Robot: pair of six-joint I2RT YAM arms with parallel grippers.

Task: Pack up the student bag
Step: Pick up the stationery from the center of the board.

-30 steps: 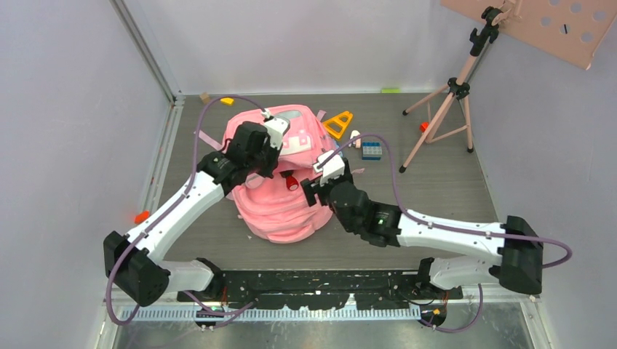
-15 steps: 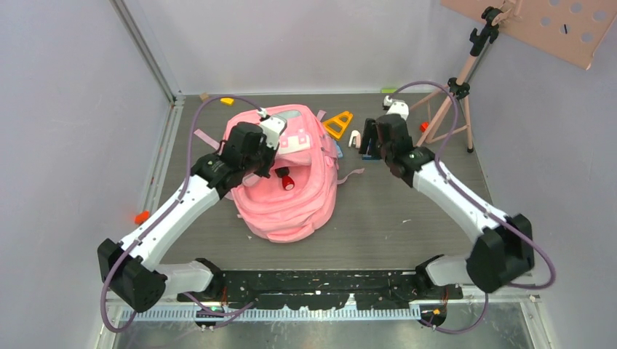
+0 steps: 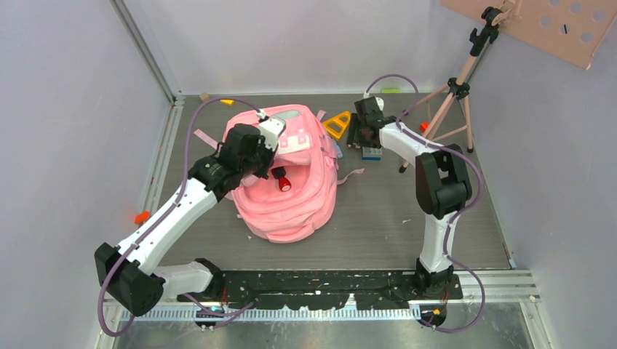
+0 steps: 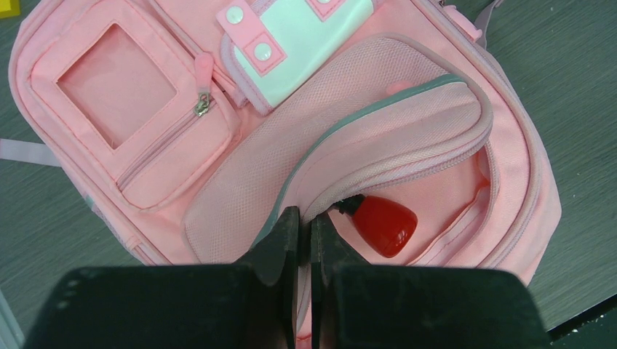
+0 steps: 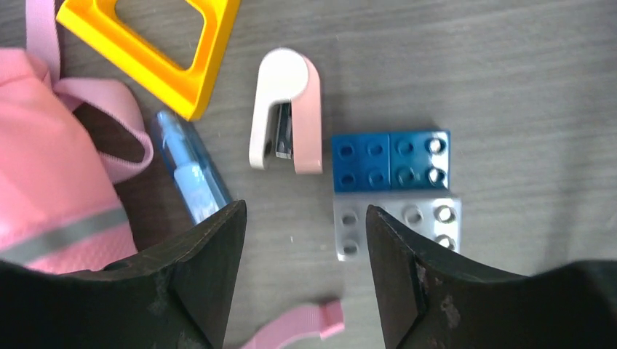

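The pink student bag [image 3: 291, 207] lies in the middle of the table, its main compartment open. My left gripper [image 3: 263, 167] is shut on the edge of the bag's grey-green-trimmed top flap [image 4: 378, 123], its fingertips [image 4: 304, 218] holding that flap up. A red object [image 4: 382, 224] lies inside the opening, also seen from above [image 3: 280, 180]. My right gripper [image 3: 359, 138] is open and empty [image 5: 305, 218] above the table to the right of the bag. Just ahead of it lie a white-and-pink stapler [image 5: 287, 109] and a blue block [image 5: 391, 160] joined to a grey block [image 5: 396, 222].
A yellow triangle [image 5: 156, 43] and a blue tube [image 5: 190, 178] lie beside the bag's pink strap [image 5: 291, 323]. A pink tripod [image 3: 444, 116] stands at the back right. A small orange item [image 3: 141, 217] lies by the left wall, and a yellow piece [image 3: 228, 102] at the back.
My right arm has swung from the bag's opening to the back right, over the stapler and blocks. The left gripper still holds the flap, nearly still.
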